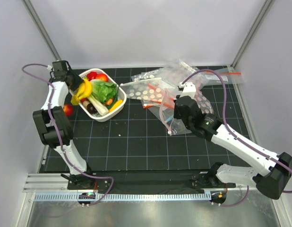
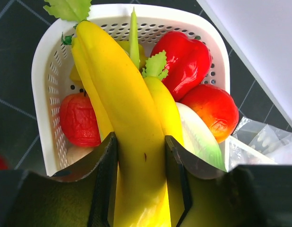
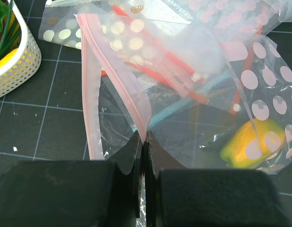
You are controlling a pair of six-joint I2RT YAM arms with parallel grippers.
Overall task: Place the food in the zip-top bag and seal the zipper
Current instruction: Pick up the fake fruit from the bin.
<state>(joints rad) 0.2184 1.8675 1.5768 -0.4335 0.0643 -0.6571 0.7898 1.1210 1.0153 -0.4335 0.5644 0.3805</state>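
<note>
L gripper (image 2: 141, 142) is clenched on the banana bunch (image 2: 122, 90), one finger each side of its lower half, w/ the bananas reaching up over the white basket (image 2: 42, 61). Also in that basket: red pepper (image 2: 184, 56), round red fruit (image 2: 214, 106), a wrinkled dark-red piece (image 2: 80, 118) and green leaves. Top view adds a lettuce (image 1: 104, 91). One more red fruit (image 1: 67, 109) lies on the desk (image 1: 136, 142) just beside the basket, next to the L arm.

R gripper (image 3: 143, 144) is pinched tight on the zip-top bag (image 3: 184, 137) at its mouth edge. The zipper (image 3: 115, 71) (pale pinkish in the wrist view) runs up and away from the fingers, and the mouth looks partly open. Bag is right of centre, in front of a heap of other dotted bags (image 1: 150, 90) w/ red strips. A yellow piece (image 3: 250, 144) shows through dotted plastic at right; can't tell which bag holds it.
</note>
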